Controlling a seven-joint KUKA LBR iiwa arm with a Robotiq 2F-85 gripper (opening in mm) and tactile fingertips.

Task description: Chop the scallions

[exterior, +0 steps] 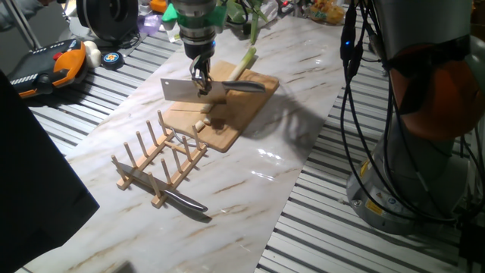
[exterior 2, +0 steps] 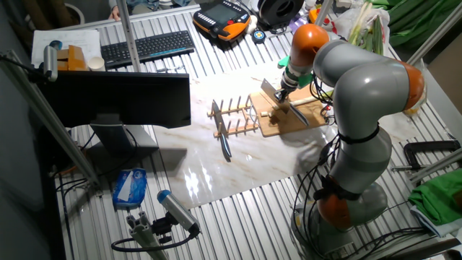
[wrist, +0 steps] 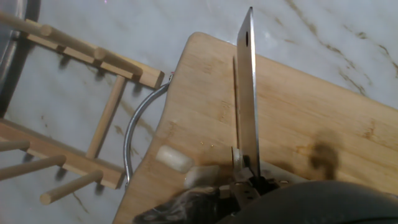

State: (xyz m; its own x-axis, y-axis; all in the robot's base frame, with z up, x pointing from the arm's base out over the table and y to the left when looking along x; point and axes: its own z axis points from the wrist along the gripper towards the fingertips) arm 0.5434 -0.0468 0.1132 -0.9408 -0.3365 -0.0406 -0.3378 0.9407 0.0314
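A scallion stalk (exterior: 244, 65) lies on the wooden cutting board (exterior: 241, 114), its white end toward the middle and its green tops (exterior: 254, 30) running off the far edge. Small whitish cut chunks (exterior: 201, 124) lie near the board's front-left edge; in the hand view they sit beside the blade (wrist: 173, 158). My gripper (exterior: 201, 79) is shut on the blade of a cleaver (exterior: 182, 90), holding it over the board with its edge down. The blade (wrist: 247, 93) shows edge-on in the hand view. The arm hides the stalk in the other fixed view, where the gripper (exterior 2: 283, 92) holds the cleaver (exterior 2: 268, 89).
A wooden peg rack (exterior: 159, 161) stands just in front-left of the board, with a second knife (exterior: 184, 202) lying by its near end. The board has a metal loop handle (wrist: 132, 134) facing the rack. Clutter and cables line the far table edge.
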